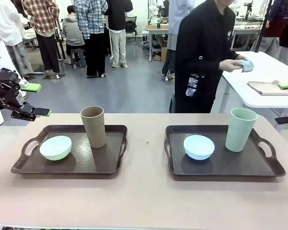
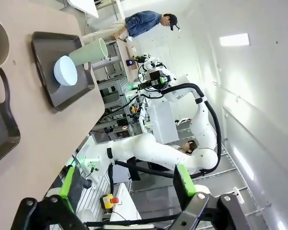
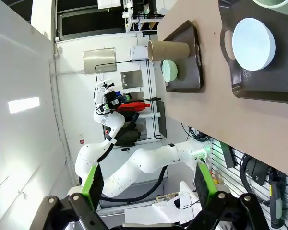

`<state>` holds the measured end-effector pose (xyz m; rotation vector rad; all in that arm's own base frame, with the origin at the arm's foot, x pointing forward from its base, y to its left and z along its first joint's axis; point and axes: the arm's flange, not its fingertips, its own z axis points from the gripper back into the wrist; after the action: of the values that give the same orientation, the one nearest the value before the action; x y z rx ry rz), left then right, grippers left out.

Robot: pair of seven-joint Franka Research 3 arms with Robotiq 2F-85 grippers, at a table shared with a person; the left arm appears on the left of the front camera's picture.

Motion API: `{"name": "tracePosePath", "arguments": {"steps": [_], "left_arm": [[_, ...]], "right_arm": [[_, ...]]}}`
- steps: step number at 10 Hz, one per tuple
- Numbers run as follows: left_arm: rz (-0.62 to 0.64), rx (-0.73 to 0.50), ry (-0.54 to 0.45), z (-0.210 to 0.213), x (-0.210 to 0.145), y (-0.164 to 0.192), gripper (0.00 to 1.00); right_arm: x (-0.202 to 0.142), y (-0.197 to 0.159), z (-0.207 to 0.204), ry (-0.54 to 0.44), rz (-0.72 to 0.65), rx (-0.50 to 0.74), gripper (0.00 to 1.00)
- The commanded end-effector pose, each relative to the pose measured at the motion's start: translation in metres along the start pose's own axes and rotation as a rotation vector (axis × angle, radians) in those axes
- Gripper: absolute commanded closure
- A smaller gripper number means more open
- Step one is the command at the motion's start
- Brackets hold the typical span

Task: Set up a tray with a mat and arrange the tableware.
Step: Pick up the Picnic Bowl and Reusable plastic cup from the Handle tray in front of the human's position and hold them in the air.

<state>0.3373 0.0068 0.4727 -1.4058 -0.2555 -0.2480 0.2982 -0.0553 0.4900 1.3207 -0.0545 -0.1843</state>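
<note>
Two dark brown trays lie side by side on the table. The left tray (image 1: 105, 165) holds a pale green bowl (image 1: 55, 147) and a brown cup (image 1: 94, 126). On the right tray (image 1: 230, 167) are a light blue bowl (image 1: 198, 146) and a pale green cup (image 1: 241, 129). My left gripper (image 1: 36, 100) hovers open and empty off the table's far left corner. My right gripper (image 3: 149, 182) is open and empty too; both of its fingers (image 1: 285, 120) show at the right edge. The mat is out of view.
A person in black (image 1: 201, 57) stands beyond the table's far edge, turned toward a white side table (image 1: 264, 91), with a pale blue object (image 1: 246, 65) in hand. Bare tabletop lies between the trays and along the front.
</note>
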Motion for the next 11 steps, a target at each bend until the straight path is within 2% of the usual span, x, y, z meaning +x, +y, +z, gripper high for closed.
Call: {"name": "tracePosePath", "arguments": {"steps": [1,11], "left_arm": [[-0.029,-0.021,-0.012,-0.0016,0.0006,0.0015,0.00],[-0.029,-0.021,-0.012,-0.0016,0.0006,0.0015,0.00]], "right_arm": [[0.0015,0.0023,-0.0015,0.001,0.022,0.023,0.00],[0.0015,0.0023,-0.0015,0.001,0.022,0.023,0.00]]}}
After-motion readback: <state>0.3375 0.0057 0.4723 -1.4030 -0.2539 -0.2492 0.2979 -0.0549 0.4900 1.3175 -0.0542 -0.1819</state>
